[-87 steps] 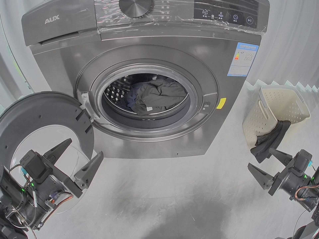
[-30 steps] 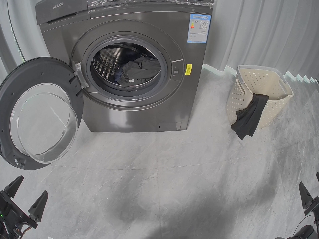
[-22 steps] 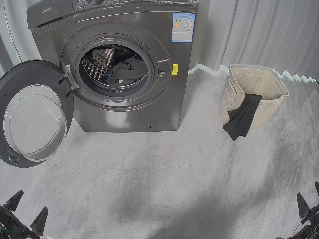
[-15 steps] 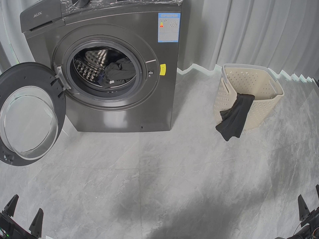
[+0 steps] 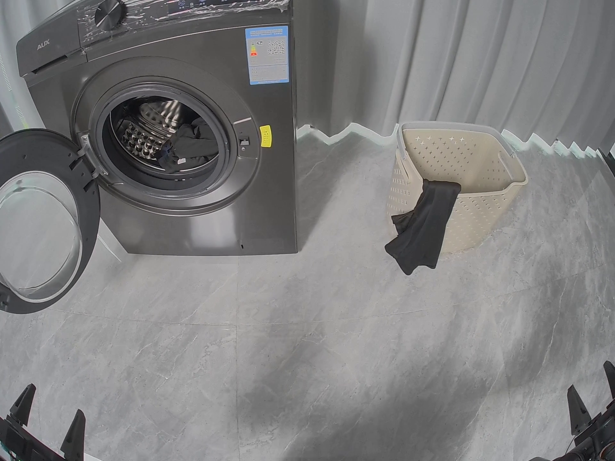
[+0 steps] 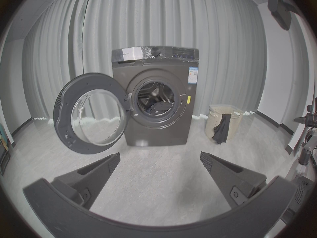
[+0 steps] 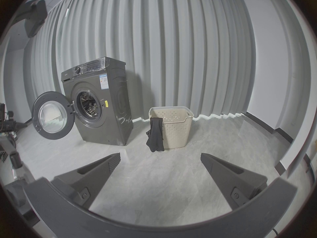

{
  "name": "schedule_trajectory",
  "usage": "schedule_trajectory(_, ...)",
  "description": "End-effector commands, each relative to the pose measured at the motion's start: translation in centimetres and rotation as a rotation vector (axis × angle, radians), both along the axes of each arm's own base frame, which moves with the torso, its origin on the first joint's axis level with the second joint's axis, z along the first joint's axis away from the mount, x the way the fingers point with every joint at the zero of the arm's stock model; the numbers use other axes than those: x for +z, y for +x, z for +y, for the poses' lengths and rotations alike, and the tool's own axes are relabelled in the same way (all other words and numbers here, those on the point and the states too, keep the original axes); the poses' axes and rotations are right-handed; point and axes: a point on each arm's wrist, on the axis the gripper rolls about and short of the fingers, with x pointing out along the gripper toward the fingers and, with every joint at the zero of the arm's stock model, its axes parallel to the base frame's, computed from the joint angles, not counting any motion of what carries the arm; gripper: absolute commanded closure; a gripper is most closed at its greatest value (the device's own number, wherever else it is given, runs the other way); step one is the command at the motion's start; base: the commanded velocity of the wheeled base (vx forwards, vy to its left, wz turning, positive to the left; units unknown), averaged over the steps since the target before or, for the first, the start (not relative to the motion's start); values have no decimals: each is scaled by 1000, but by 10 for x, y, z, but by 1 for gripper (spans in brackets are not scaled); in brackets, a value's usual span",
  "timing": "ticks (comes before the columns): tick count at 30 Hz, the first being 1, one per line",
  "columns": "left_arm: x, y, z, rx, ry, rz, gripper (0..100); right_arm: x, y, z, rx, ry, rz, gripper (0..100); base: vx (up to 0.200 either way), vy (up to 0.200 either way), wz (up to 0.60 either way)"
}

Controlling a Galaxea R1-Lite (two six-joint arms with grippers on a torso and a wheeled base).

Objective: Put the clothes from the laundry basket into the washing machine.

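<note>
Washing machine [image 6: 155,133] open (dark clothes [image 6: 161,107] inside, seemingly); left pincer [image 6: 159,154] spread.

A grey front-loading washing machine [image 5: 192,225] is standing far left, its round door [image 5: 48,145] hanging open, dark clothes [image 5: 189,148] lying in its drum. Right of it, a beige perforated plastic laundry basket [image 5: 480,212] is sitting upright, a black garment [image 5: 423,225] draping over its near rim.

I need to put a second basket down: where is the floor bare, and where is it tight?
Bare floor lies between the washer and the basket, and a wider stretch runs in front of both. It is tight by the washer's open door, and at the basket's front, where a black cloth hangs over the rim.
</note>
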Motion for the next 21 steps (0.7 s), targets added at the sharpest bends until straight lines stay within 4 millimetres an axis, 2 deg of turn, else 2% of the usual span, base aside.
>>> schedule_trajectory(1, -3, 0, 0, -11, -2, -20, 0, -5, 0, 0, 19, -14, 7, 0, 0, 0, 0)
schedule_trajectory(2, -3, 0, 0, -10, -3, -20, 0, -5, 0, 0, 19, -16, 7, 0, 0, 0, 0)
schedule_trajectory(21, -3, 0, 0, -5, 0, -18, 0, -5, 0, 0, 19, -11, 7, 0, 0, -200, 0)
